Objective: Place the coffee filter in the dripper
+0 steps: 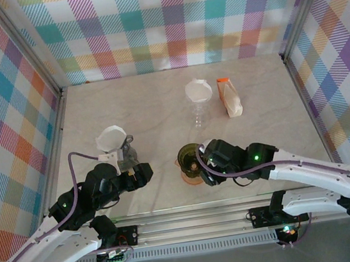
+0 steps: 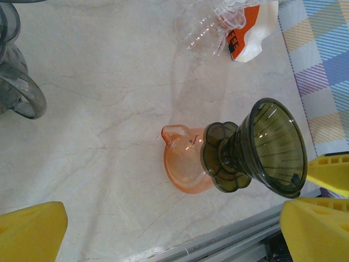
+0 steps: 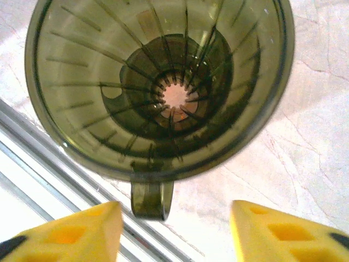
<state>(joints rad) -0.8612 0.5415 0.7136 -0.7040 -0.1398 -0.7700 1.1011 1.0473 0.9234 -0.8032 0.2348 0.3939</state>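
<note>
**Green dripper empty; both filters sit elsewhere**

Table [image 1: 95,109]: pale marbled top, plaid walls on three sides.

Left arm: reaches in from the near left. Left gripper [image 1: 141,174] has its jaws spread wide and nothing between them. In the wrist view, the yellow fingers [image 2: 32,232] sit at the frame's bottom corners over bare table.

Right arm: lies across the near right. Right gripper [image 3: 174,224] is just beside the green dripper, jaws parted and clear of it. The dripper's handle [image 3: 151,199] lies just ahead of the gap, untouched.

Green dripper [image 1: 188,155]: dark, ribbed, upright on an orange glass server [image 2: 182,169], near centre at the near edge. The right wrist view looks straight down into the cone: no paper in it.

Grey dripper [image 1: 126,155]: just ahead of the left gripper, carrying the left paper filter [image 1: 111,138], white and cone-shaped.

Clear vessel [image 1: 197,116]: mid-table, beyond the green dripper. The far paper filter [image 1: 198,90] is at its far end, touching it.

Orange-and-white packet [image 1: 229,98]: just right of the far filter.
</note>
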